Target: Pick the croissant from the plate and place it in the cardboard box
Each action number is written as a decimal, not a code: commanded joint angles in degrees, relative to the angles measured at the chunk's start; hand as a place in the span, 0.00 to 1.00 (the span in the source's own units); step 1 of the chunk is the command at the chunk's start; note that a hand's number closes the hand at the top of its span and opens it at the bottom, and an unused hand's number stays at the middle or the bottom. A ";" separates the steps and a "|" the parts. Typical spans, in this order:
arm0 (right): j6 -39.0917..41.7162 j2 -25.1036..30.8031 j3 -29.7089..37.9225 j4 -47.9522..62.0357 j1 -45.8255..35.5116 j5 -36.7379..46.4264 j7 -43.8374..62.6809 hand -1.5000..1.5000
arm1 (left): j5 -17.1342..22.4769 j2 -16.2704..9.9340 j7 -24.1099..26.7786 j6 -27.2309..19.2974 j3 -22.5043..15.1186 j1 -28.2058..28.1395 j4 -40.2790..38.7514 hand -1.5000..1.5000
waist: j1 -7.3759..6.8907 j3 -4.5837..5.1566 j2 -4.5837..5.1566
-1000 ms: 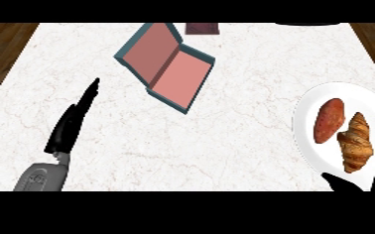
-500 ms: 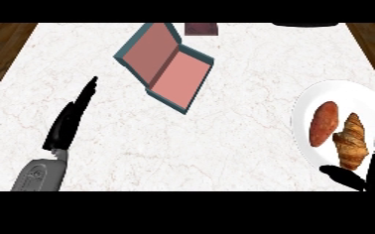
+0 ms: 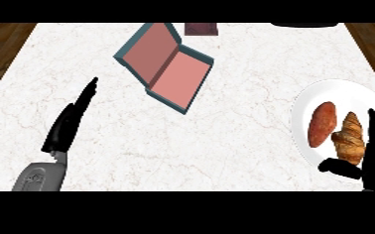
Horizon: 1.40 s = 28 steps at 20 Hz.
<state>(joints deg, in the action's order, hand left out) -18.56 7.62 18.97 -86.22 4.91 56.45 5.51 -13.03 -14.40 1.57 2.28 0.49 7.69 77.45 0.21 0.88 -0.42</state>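
The croissant (image 3: 350,139) lies on the white plate (image 3: 311,104) at the table's (image 3: 242,144) right edge, beside a reddish-brown sweet potato. The right hand's (image 3: 341,168) fingers show just below it, their state unclear. The open cardboard box (image 3: 164,65) sits toward the far edge. The left hand (image 3: 70,119), fingers straight, holds nothing.

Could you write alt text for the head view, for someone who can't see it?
A croissant lies on a white plate at the counter's right, the right hand beside it. An open box sits farther back; the left hand rests open at left.
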 commanded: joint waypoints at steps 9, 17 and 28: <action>-8.98 2.29 -0.21 10.44 -4.88 5.95 -2.61 1.00 | 0.25 0.09 0.58 1.88 1.47 0.62 -1.08 0.50 | -0.35 -0.89 0.49; -20.65 2.40 1.73 15.85 -7.21 7.87 -5.16 1.00 | -1.74 1.60 0.39 0.01 1.25 2.30 -2.01 0.50 | -0.28 -0.91 0.50; -5.18 -7.30 -16.07 12.42 -13.29 23.60 6.52 1.00 | -2.23 2.65 1.88 2.90 -2.56 3.30 0.33 0.50 | -11.55 -0.25 3.70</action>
<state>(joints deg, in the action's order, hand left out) -28.59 6.58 10.29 -78.10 -4.15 79.09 8.55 -14.91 -12.46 2.93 4.41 -0.47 9.79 77.38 -5.10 2.62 0.66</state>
